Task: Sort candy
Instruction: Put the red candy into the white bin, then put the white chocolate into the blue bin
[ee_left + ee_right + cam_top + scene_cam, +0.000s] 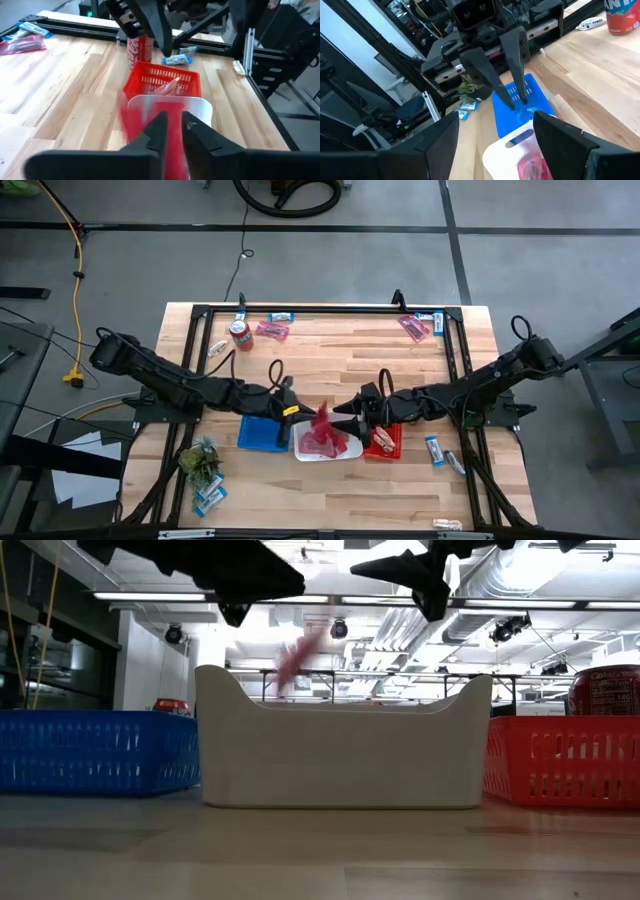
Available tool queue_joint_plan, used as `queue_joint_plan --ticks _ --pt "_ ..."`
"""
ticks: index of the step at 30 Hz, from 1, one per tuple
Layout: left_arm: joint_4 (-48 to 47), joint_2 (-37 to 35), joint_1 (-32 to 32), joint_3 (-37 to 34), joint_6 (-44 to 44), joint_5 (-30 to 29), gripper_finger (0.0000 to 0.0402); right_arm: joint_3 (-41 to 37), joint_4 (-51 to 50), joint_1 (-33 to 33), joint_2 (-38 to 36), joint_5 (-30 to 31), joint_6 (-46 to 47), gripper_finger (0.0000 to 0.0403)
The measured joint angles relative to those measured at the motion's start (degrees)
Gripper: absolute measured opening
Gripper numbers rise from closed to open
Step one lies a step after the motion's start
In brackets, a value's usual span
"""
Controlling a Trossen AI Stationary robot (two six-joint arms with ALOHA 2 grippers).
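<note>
Three small trays stand in a row near the table's middle: blue point(255, 435), white point(300, 452) and red point(385, 445). Pink packets point(325, 442) lie in the white tray, and candy point(167, 89) lies in the red one. One pink packet point(295, 655) shows blurred in the air above the white tray, between both grippers and apart from their tips. My left gripper point(296, 412) hovers over the white tray's left part, its fingers a narrow gap apart point(175, 122). My right gripper point(342, 410) hovers over the white tray, partly open point(496, 122).
A red soda can point(239, 330) stands at the far left, and a small green plant point(200, 458) at the near left. Loose pink packets point(271, 330) point(414, 327) and blue-and-white bars point(433, 450) point(210, 498) lie along the table's edges. Black frame rails point(320, 308) border the table.
</note>
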Motion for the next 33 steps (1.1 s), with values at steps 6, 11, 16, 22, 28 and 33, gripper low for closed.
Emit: queue_joint_plan --ticks 6,11,16,22,28,33 --pt "-5.1 0.0 -0.1 4.2 0.9 0.9 0.0124 0.0 -0.5 -0.2 -1.0 -0.4 -3.9 0.0252" --pt "-15.8 -3.5 0.5 9.6 1.0 -1.0 0.0185 0.0 -5.8 -0.7 -5.9 -0.2 -3.9 0.0252" --pt "-22.5 -11.2 3.2 13.1 1.0 -5.3 0.0221 0.0 -16.0 -1.2 -13.4 2.1 -2.3 0.0252" --pt "-25.0 -19.0 6.6 12.4 1.0 -8.0 0.0229 1.3 -28.8 -1.2 -19.1 1.5 5.7 0.0252" --pt "-27.0 -20.5 8.1 12.3 1.9 -10.8 0.023 17.9 -69.4 4.8 -13.0 -6.2 15.0 0.0235" --pt "-28.3 -20.4 8.3 12.3 1.9 -11.0 0.023 26.7 -87.1 12.5 -4.6 -15.5 28.5 0.021"
